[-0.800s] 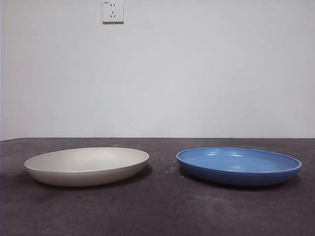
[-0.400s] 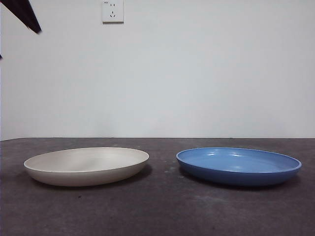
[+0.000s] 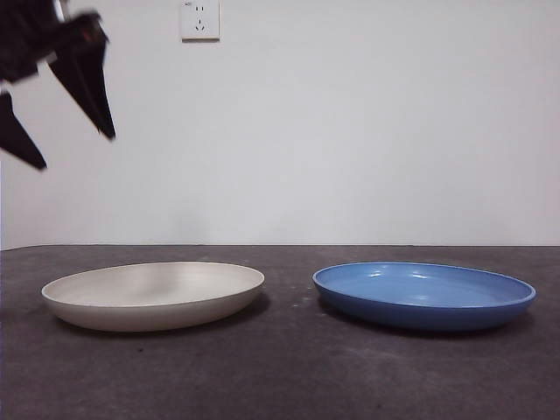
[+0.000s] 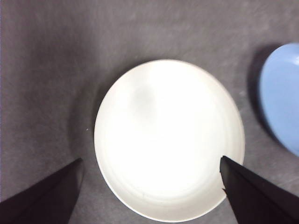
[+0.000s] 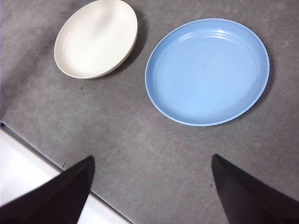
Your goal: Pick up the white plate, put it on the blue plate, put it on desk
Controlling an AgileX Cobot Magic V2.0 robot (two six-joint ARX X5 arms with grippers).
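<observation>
Front view: the white plate (image 3: pixel 154 295) and blue plate (image 3: pixel 424 294) sit apart on the bench (image 3: pixel 289 376). The left claw (image 3: pixel 61 105) hangs high above the white plate, jaws apart, likely to grab it.

Left wrist view: the white plate lies between the spread jaws.

Right wrist view: the right claw (image 5: pixel 152 186) waits, jaws apart. Here too, both plates show whole.

Even, soft light; white plate (image 4: pixel 168 140) overexposed, moving left hand (image 3: pixel 66 105) blurred.
</observation>
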